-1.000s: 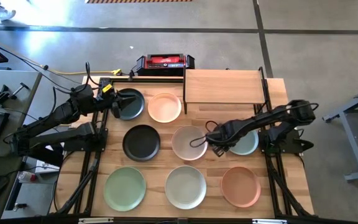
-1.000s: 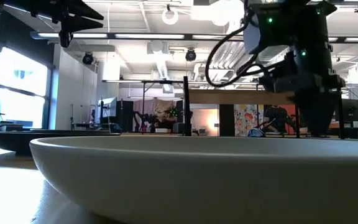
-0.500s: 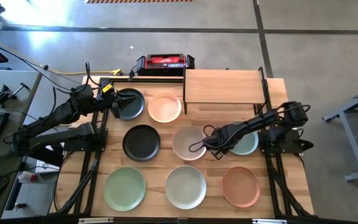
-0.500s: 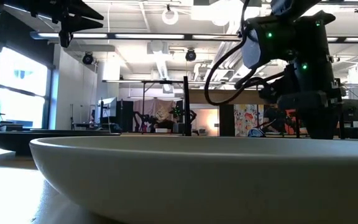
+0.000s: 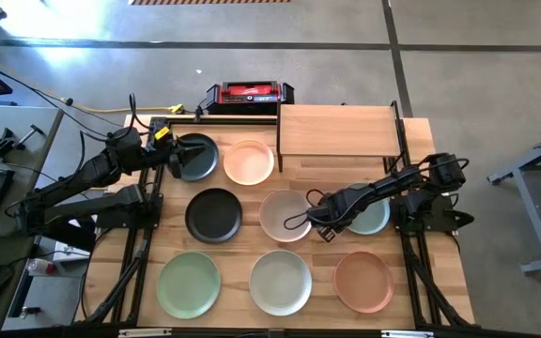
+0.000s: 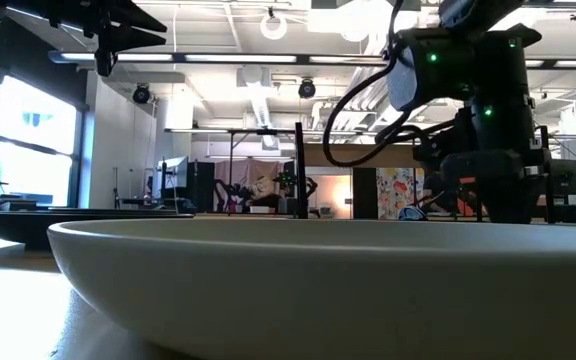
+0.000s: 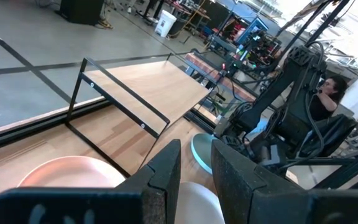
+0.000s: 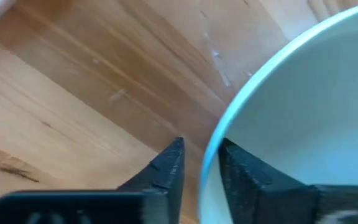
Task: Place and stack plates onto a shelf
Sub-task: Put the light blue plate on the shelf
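Here the wooden counter point(image 5: 317, 272) carries the whole spread, with the shelf point(image 5: 336, 130) standing bare at its far edge, right of centre; a red-and-black box point(image 5: 249, 94) sits just beyond the counter beside it. Eight plates show in the high view, in three rows. Nearest the shelf are a dark plate point(image 5: 195, 156) and a peach plate point(image 5: 249, 161). The middle row holds a black plate point(image 5: 214, 214), a pale pink plate point(image 5: 284, 216) and a grey-blue plate point(image 5: 372, 217). The front row has a light green plate point(image 5: 189, 285), an off-white plate point(image 5: 281, 281) and a salmon plate point(image 5: 363, 281).

The right arm reaches in low from the right edge of the counter across the grey-blue plate. The right pincer point(image 8: 199, 163) is at that plate's rim on the side toward the pale pink plate; in the right wrist view one finger is on the wood outside the rim and the other over the plate's inside, the gap narrow, with the rim between them. Whether they press on it cannot be told.

The left arm waits at the far left corner, the left pincer point(image 7: 194, 165) above the dark plate, fingers a narrow way apart and holding nothing.
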`<state>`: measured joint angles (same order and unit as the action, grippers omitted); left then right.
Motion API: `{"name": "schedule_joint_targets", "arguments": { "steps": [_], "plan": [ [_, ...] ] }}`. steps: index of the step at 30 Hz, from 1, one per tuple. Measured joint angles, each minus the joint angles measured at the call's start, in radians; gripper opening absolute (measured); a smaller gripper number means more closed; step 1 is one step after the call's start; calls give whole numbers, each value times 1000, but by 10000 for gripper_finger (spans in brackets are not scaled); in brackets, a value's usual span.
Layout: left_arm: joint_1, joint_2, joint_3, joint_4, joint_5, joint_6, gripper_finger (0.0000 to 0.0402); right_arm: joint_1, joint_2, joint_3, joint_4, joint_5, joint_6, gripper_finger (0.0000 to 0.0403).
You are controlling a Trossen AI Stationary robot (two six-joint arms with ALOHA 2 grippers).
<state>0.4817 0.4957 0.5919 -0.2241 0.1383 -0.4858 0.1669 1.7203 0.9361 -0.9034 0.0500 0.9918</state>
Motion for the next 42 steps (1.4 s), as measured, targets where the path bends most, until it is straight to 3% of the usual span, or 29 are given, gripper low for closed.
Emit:
{"name": "schedule_joint_targets", "arguments": {
  "steps": [7,17,27,42],
  "plan": [
    [0,0,0,0,-5,0,78,0,0,-4,-25,-3,-16,5],
    [0,0,0,-1,-8,0,78,5,-28,-3,-58,-61,-85,1],
    [0,1,0,-5,-22,0,78,49,-145,48,-84,-68,-99,0],
    [0,2,0,-5,-62,-7,78,59,-374,165,-132,44,-214,0]
  ]
}}
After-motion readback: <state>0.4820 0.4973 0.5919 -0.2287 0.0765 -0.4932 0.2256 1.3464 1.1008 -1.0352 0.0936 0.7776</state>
